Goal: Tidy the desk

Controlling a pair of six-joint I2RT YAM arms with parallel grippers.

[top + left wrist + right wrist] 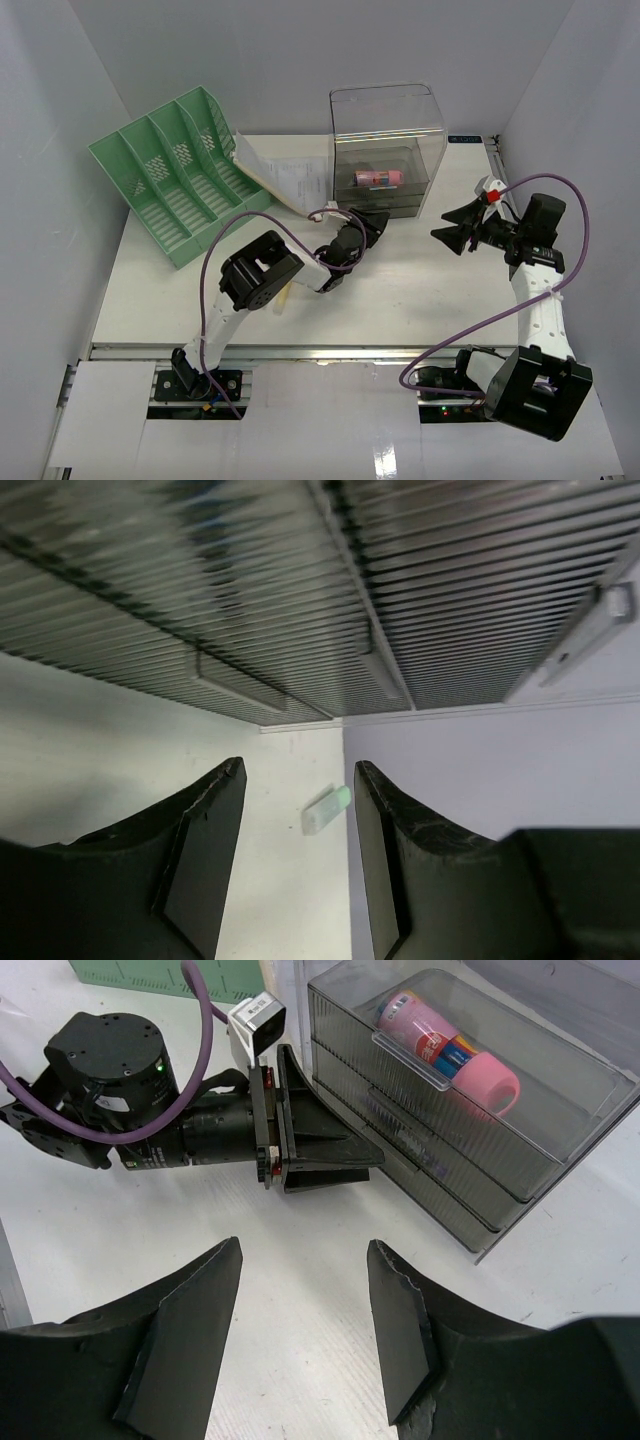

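Here the left fingers (200,850) and right fingers (190,1320) both stand apart and empty over the bench (400,290), which fills the top view's middle and looks rigid, heavy, fixed (nothing to grip there), so I'd take the small white-and-green piece (326,810) by its long sides.

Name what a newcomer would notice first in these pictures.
A bright pink tube lies in the top tray of the smoky clear drawer unit at the far middle of the desk. A green file sorter lies tilted at far left, papers beside it. The left gripper and right gripper, both open, face the drawers.
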